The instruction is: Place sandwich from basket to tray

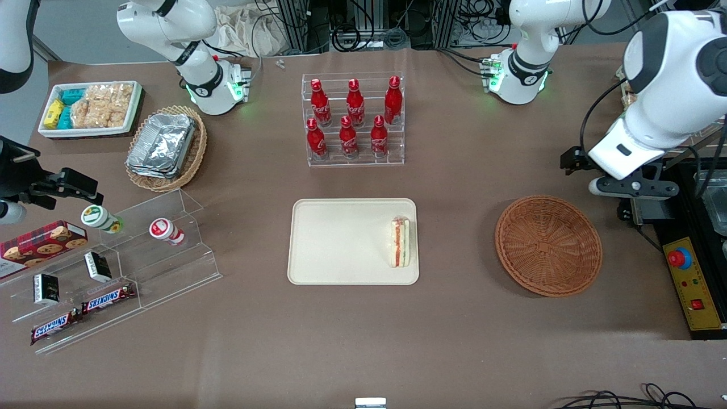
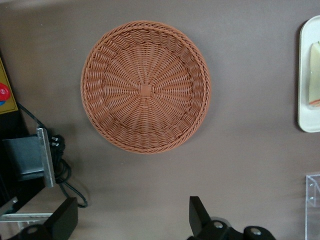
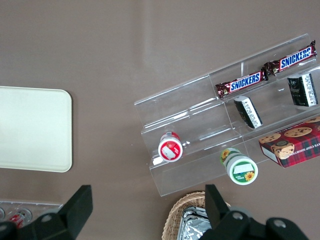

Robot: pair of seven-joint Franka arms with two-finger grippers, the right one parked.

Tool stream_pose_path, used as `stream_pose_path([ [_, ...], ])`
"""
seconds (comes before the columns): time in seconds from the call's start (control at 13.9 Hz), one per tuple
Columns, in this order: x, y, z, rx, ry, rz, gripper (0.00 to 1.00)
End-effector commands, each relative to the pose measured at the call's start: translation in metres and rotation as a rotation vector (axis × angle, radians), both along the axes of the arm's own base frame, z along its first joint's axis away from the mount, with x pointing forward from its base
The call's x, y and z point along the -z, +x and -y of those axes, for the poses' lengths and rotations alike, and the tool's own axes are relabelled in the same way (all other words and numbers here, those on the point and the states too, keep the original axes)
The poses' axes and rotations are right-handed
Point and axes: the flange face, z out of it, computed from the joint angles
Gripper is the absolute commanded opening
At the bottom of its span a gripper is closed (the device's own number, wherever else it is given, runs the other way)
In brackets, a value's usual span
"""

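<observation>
Snickers bars (image 1: 82, 312) sit nearest the front camera, lower left of the front frame, on the clear acrylic step rack (image 1: 122, 267) along with the cookie box (image 1: 40, 243) and two small tubs (image 1: 102, 218).

Moving rightward across the front frame: white snack tray (image 1: 91, 108) upper left, tan basket with foil containers (image 1: 166, 149) just below it, cola bottle rack (image 1: 353, 119) upper centre.

Centre frame: tray (image 1: 341, 241). Sandwich (image 1: 400, 241) is already on it, lying along the tray edge that faces the basket, filling layers showing, inside the rim. The wrist view catches that same tray edge (image 2: 304, 75) with a slice of bread (image 2: 315, 75) on it.

Right of centre: basket (image 1: 548, 245), nothing in it. Wrist view confirms, bare weave (image 2: 145, 86) all the way round.

Far right: gripper (image 1: 627, 187) hangs over the table at the working arm's end, above and to the side of the basket, well apart from the tray. Jaws spread wide, holding nothing; both fingers (image 2: 197, 215) show with a broad gap between them.

Step call: the transfer looks done, arm in retreat/park position. Judging from the layout, nothing is left to pick. Next move should only need a clean retract to rest, keeping clear of the basket rim and the control box (image 1: 693, 284) at the table edge. The sandwich sits close to the tray rim, so no nudging there.
</observation>
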Motion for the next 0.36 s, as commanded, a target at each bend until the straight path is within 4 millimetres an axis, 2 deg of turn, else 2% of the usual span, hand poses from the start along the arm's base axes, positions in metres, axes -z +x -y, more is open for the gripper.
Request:
stream_pose_path([
  [0.0, -0.018, 0.013, -0.007, 0.069, -0.019, -0.045, 1.00],
  [0.14, -0.024, 0.030, -0.009, 0.104, -0.036, -0.077, 1.00],
  [0.29, -0.022, 0.032, -0.009, 0.094, -0.038, -0.092, 1.00],
])
